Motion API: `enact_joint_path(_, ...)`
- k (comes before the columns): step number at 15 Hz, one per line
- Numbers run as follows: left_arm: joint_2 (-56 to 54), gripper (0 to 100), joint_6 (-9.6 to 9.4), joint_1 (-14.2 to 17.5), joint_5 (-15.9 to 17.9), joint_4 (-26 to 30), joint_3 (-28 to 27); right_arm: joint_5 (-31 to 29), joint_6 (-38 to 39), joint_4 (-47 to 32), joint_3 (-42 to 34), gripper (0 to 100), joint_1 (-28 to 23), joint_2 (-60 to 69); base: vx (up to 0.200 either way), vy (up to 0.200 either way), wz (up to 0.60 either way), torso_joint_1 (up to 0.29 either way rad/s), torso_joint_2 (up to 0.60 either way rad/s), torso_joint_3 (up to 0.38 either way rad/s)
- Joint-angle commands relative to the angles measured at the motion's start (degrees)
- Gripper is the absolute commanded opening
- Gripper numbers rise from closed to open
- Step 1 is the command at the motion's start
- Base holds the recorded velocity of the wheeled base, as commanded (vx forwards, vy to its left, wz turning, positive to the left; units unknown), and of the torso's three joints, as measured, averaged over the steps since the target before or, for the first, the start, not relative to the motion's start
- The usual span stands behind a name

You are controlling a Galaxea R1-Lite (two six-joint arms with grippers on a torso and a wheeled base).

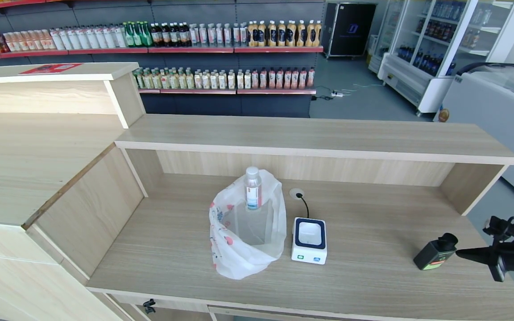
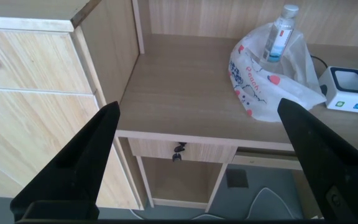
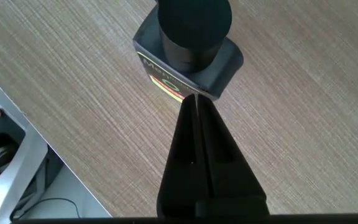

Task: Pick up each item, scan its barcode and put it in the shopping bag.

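While the clear bottle already stands in the shopping bag at frame centre, the dark bottle at lower right rests on the counter, not yet scanned I judge, just before the right gripper, closed and empty; the left gripper is wide open.

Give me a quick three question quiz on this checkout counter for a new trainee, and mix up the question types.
1. True or false: the clear bottle is already upright inside the shopping bag.
2. Multiple choice: the scanner sits
A) on the counter, on the bag's side toward the robot's right
B) inside the bag
C) on the upper ledge
3. Fill in the blank: the right end effector, close by the dark bottle, is ___ (open or shut).

Key: 1 true; 2 A; 3 shut.
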State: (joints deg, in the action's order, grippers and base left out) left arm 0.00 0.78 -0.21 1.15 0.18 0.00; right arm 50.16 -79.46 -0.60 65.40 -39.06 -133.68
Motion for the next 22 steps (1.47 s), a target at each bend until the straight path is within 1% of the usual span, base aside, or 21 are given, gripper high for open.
enact_joint_path(1,0.09,100,0.01,0.03,0.0,-0.01,0.0,0.02,-0.17,1.12,-0.54,0,-0.49,1.14,0.0,0.0,0.0,0.0,0.0,0.0)
enact_joint_path(2,0.09,100,0.01,0.03,0.0,-0.01,0.0,0.11,-0.26,2.09,-1.33,0,-1.28,1.58,0.0,0.0,0.0,0.0,0.0,0.0)
enact_joint_path(3,0.09,100,0.01,0.03,0.0,-0.01,0.0,0.37,-0.35,2.18,-1.42,100,-1.9,1.93,0.0,0.0,0.0,0.0,0.0,0.0)
enact_joint_path(7,0.09,100,0.01,0.03,0.0,-0.01,0.0,0.2,-2.28,2.71,0.16,100,-3.13,1.14,0.0,0.0,0.0,0.0,0.0,0.0)
enact_joint_path(10,0.09,100,0.01,0.03,0.0,-0.01,0.0,0.2,-5.71,2.53,2.89,100,-2.95,-1.58,0.0,0.0,0.0,0.0,0.0,0.0)
enact_joint_path(12,0.09,100,0.01,0.03,0.0,-0.01,0.0,0.28,-6.32,2.18,5.09,100,-2.25,-3.87,0.0,0.0,0.0,0.0,0.0,0.0)
enact_joint_path(15,0.09,100,0.01,0.03,0.0,-0.01,0.0,0.46,-7.38,2.18,7.37,100,0.12,-6.94,0.0,0.0,0.0,0.0,0.0,0.0)
enact_joint_path(18,0.09,100,0.01,0.03,0.0,-0.01,0.0,0.72,-8.87,2.09,7.11,100,3.02,-8.0,0.0,0.0,0.0,0.0,0.0,0.0)
enact_joint_path(22,0.09,100,0.01,0.03,0.0,-0.01,0.0,0.72,-10.01,2.09,6.93,100,5.13,-8.96,0.0,0.0,0.0,0.0,0.0,0.0)
